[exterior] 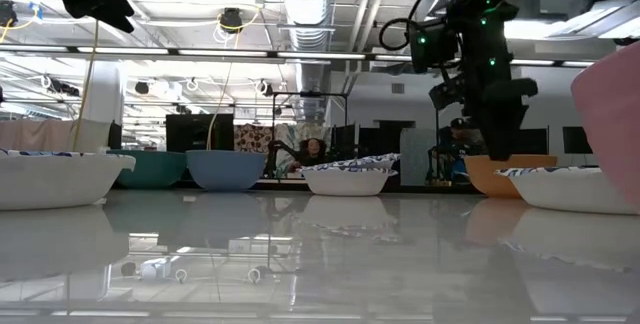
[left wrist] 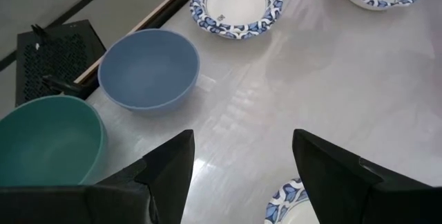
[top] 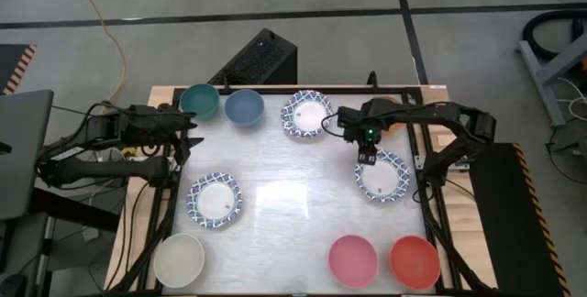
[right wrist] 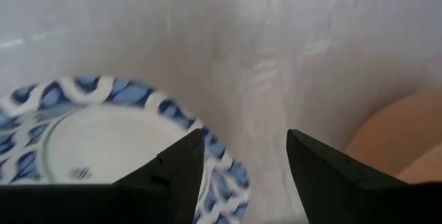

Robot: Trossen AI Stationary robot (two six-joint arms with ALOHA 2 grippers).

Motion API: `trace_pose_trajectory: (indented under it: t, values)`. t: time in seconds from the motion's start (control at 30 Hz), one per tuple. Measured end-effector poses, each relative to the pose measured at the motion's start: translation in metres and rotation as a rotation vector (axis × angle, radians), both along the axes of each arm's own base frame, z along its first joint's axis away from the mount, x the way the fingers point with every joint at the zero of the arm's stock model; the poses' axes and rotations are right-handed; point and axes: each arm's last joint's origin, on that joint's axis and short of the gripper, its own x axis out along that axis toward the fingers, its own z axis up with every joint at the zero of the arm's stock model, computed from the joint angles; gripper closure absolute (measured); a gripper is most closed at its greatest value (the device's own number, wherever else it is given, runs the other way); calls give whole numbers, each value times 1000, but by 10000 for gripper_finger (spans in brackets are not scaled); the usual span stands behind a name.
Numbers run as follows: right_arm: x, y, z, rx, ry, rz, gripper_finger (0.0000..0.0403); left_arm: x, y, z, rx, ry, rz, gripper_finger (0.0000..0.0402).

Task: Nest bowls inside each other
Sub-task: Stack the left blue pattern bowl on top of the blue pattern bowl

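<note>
1. The bowls sit apart around the worktop [top: 293,233], none nested yet: a teal bowl [top: 199,101] and blue bowl [top: 244,107] at eleven o'clock, a patterned bowl [top: 307,113] at twelve, another patterned bowl [top: 382,176] at three, a third [top: 215,199] at nine, a cream bowl [top: 179,258] at seven, and pink [top: 353,260] and red [top: 415,261] bowls at five.
2. The right hand [top: 366,158] hangs over the three o'clock patterned bowl's far rim, fingers spread and pinching nothing; it seems positioned to straddle that rim for a lift.
3. An orange bowl [right wrist: 404,141] shows beside it in the right wrist view.
4. The left hand [top: 191,130] waits at ten o'clock beside the teal bowl, fingers spread and empty, probably kept clear of the working arm.
</note>
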Motion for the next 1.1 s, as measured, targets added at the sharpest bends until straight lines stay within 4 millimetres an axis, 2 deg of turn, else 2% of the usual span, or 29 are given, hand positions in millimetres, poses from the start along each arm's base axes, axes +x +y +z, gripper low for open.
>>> trace_pose_trajectory:
  t: [0.23,0.47,0.83,1.1]
  values:
    - [-2,1,-11,0,-7,48,177,0,0,0,1,0,1,167]
    - [-3,0,-11,4,-4,42,177,0,0,0,1,0,1,167]
    - [-1,0,2,12,13,66,177,0,0,0,1,-1,1,167]
    - [-8,3,-9,54,56,127,177,0,0,0,1,0,1,167]
